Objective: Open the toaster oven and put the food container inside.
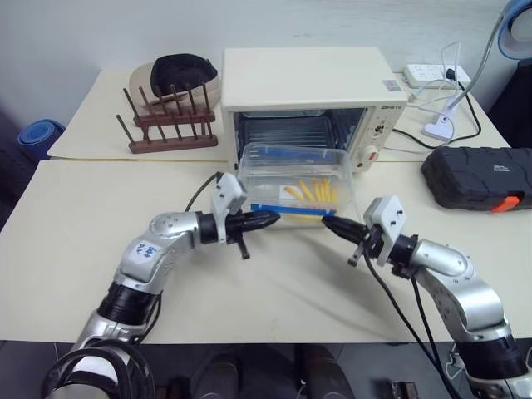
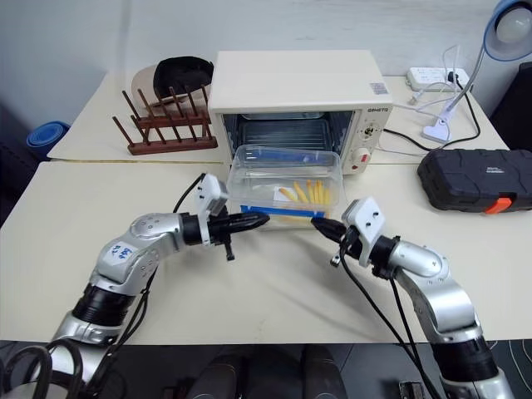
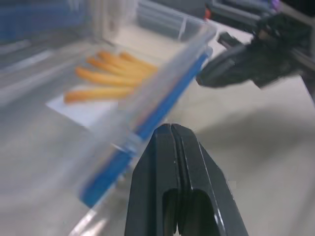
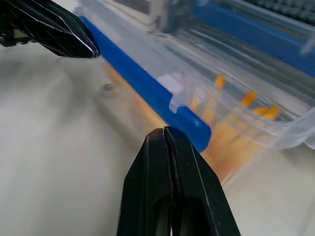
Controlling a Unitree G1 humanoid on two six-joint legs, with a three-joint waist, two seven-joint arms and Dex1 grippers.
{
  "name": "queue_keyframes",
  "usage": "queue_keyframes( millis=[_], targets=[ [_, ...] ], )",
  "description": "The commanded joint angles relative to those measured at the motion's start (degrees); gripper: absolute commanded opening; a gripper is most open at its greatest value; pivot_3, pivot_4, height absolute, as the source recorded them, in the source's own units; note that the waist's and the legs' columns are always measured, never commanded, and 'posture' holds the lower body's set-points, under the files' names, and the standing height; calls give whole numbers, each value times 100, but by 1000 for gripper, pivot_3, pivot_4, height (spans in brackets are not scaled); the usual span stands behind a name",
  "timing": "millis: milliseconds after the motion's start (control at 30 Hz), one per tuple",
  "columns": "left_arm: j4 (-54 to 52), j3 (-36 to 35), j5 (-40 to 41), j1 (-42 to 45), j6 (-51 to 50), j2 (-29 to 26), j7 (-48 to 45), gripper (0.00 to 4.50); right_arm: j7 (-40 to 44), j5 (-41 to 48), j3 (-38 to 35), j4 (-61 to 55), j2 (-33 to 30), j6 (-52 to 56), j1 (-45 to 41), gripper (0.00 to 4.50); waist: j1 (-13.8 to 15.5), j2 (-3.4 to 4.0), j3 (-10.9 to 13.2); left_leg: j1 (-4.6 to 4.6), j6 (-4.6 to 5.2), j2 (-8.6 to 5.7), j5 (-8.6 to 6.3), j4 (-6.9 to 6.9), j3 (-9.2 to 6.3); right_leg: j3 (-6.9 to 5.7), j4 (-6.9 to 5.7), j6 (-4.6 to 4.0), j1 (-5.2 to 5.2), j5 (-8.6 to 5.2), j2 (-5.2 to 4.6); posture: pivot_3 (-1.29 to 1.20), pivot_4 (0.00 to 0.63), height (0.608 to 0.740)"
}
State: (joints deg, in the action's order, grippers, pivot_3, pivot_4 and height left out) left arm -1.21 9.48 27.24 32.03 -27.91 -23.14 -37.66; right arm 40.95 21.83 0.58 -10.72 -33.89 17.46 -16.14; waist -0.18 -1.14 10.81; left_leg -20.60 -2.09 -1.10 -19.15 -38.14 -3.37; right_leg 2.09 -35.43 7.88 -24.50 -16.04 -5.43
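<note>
The cream-white toaster oven [image 1: 307, 79] stands at the back of the table with its front open, and its wire rack [image 1: 287, 129] shows inside. Right before the opening sits the clear food container [image 1: 295, 179] with yellow-orange strips and a blue clip [image 4: 142, 93] along its near side. My left gripper [image 1: 270, 219] is shut and empty, its tip at the left end of that clip. My right gripper [image 1: 328, 224] is also shut and empty, tip at the container's near right corner. The left wrist view looks past the left gripper [image 3: 171, 129] at the container [image 3: 113, 83].
A wooden dish rack [image 1: 166, 125] with a tan and black cap stands left of the oven. A black ridged case [image 1: 478, 176] with an orange tab lies at the right. A power strip [image 1: 428, 75], a white lamp base [image 1: 436, 129] and cables sit behind it.
</note>
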Motion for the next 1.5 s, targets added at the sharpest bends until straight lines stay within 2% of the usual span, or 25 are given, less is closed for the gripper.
queue_keyframes(
  millis=[33, 167, 300, 433, 533, 633, 700, 767, 833, 933, 1067, 1167, 1267, 1367, 1500],
  targets=[
    [285, -358, -342, 174, 471, 366, 564, 0, -134, -193, -145, 518, 195, -305, -507, 36, -6, 0, 0, 0, -1, 1, 1, 0, 1, 0, -2, 0, -3, 0, 1, 0, 150, 740],
    [918, -789, -540, 448, 801, 938, 1332, 0, -257, -601, 49, 1684, 642, -830, -1427, 36, -13, 0, 0, 1, -10, 3, 5, 2, 3, -1, -7, 0, -8, 0, 2, 0, 150, 740],
    [1481, -955, -778, 728, 1264, 1282, 1599, 0, -479, -1025, 129, 2930, 1088, -1449, -2316, 36, -8, 0, 0, 3, -13, 2, 9, -3, 6, 1, -13, 3, -9, 2, 1, 0, 150, 740],
    [1991, -1061, -870, 992, 1670, 1501, 1528, 0, -752, -1275, 51, 3838, 1433, -1902, -2984, 36, -14, 0, 0, -2, -16, 1, 11, 2, 6, 0, -14, 4, -11, 3, -1, 0, 150, 740],
    [1914, -941, -906, 947, 1808, 1304, 978, 0, -677, -1241, 38, 3817, 1512, -1877, -3075, 36, -27, 1, -1, -8, -15, 1, 10, 8, 6, -1, -14, 6, -15, 4, -2, 0, 150, 740],
    [930, -923, -467, 440, 1367, 682, -51, 566, 28, -709, -29, 2665, 1182, -1261, -2545, 0, -73, 4, -2, -49, -16, 4, 10, 8, 1, -7, -15, 6, -55, 4, -4, 0, 150, 740],
    [236, -1019, -167, -18, 1208, 89, -763, 1183, 394, -293, -246, 1812, 779, -773, -2087, 0, -122, 4, -2, -83, -16, 3, 10, 9, -5, -15, -31, 6, -101, 4, -12, 0, 150, 740],
    [-203, -1295, 145, -484, 1257, -491, -1423, 1820, 780, -1, -529, 1334, 246, -541, -1655, 0, -137, 5, -1, -85, -17, 3, 9, 12, -17, -23, -26, 6, -102, 4, -18, 0, 150, 740],
    [-390, -1617, 483, -876, 1211, -1037, -2058, 2414, 1031, -63, -710, 1403, -289, -539, -1348, 0, -140, 6, -1, -84, -12, -1, 6, 4, -26, -21, -22, 6, -97, 4, -22, 0, 150, 740],
    [-544, -1923, 1091, -1284, 597, -1893, -3015, 3316, 1441, -428, -730, 2101, -880, -1063, -1070, 0, -146, 5, -1, -56, -5, -1, 7, -3, 21, -16, -15, 2, -75, 7, -15, 0, 150, 740],
    [-703, -2073, 1447, -1556, 105, -2482, -3549, 4473, 2079, -929, -342, 3180, -1208, -1820, -984, 0, -149, 6, 0, 9, 37, 13, -7, 9, 23, -17, -14, -13, -10, 10, 2, 0, 150, 740],
    [-703, -2140, 1471, -1525, 117, -2366, -3408, 4494, 2248, -1161, -67, 3741, -972, -2130, -1118, 0, -151, 7, 1, 30, 50, 13, -15, 10, 32, -10, -12, -15, 9, 8, 0, 0, 150, 740],
    [-718, -2309, 1503, -1564, 147, -2086, -3050, 4494, 2332, -929, -75, 3859, -501, -2223, -1267, 0, -181, 6, 1, 29, 45, 15, -12, 9, 31, -9, -14, -15, 4, 9, -1, 0, 150, 740],
    [-734, -2645, 1486, -1749, 310, -1851, -2698, 4494, 2376, -323, -437, 3641, 43, -2225, -1354, 0, -217, 6, 1, 30, -2, 34, -1, 10, 36, -7, -19, -17, -4, 8, 12, 0, 150, 740],
    [-792, -3036, 1555, -1880, 321, -1677, -2225, 4494, 2331, 161, -800, 3384, 385, -2311, -1396, 0, -168, 10, 2, 21, -10, 36, -2, 12, 33, -8, -22, -19, -16, 7, 9, 0, 150, 740]
  ],
)
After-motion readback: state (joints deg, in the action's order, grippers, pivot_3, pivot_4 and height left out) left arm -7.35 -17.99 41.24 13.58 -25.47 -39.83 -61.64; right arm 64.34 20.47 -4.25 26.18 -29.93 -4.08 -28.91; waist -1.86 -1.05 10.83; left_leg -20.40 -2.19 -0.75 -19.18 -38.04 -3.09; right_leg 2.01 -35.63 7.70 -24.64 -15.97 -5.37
